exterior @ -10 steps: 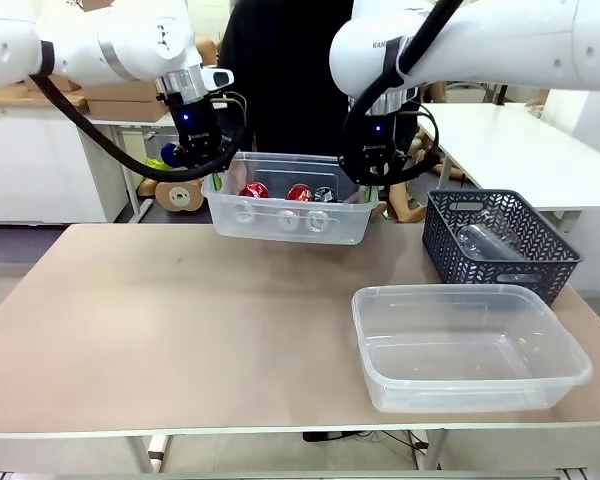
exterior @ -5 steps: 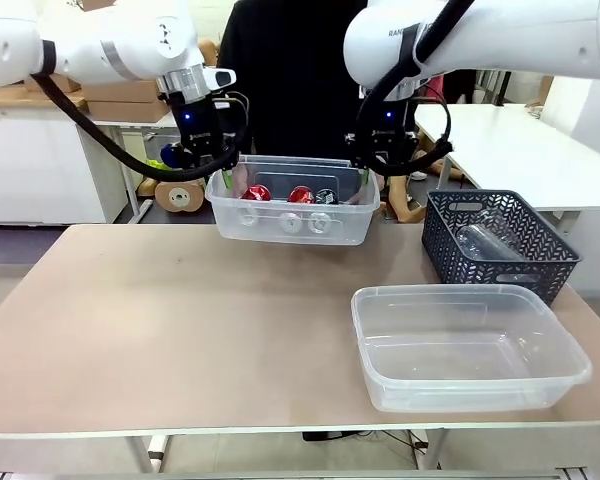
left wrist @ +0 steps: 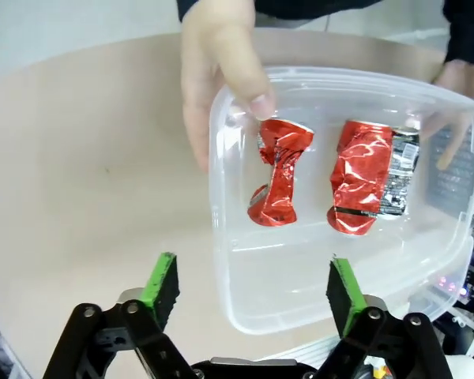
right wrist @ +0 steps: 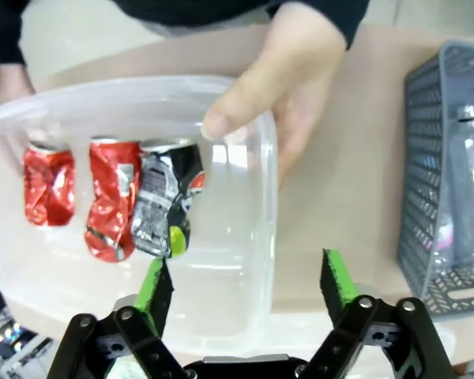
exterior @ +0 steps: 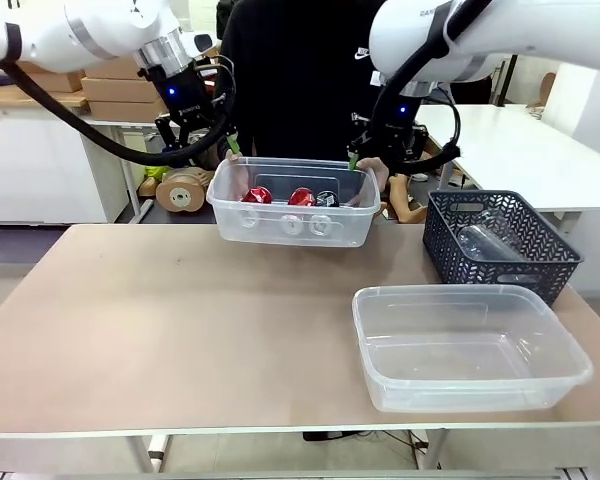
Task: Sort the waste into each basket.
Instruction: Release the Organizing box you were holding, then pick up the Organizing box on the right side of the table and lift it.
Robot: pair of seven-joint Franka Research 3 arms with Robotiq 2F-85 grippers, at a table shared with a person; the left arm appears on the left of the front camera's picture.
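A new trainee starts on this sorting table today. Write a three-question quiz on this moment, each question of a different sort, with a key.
1. True or false: the left gripper and the right gripper are both clamped on the far tub.
2. How many crushed cans lie in the far tub? A) two B) three C) five
3. In a few words: what lies in the dark basket?

Key
1. False. Both grippers stand open above the tub's ends, and a person's hands hold it.
2. B. Two are red and one is darker.
3. A clear bottle.
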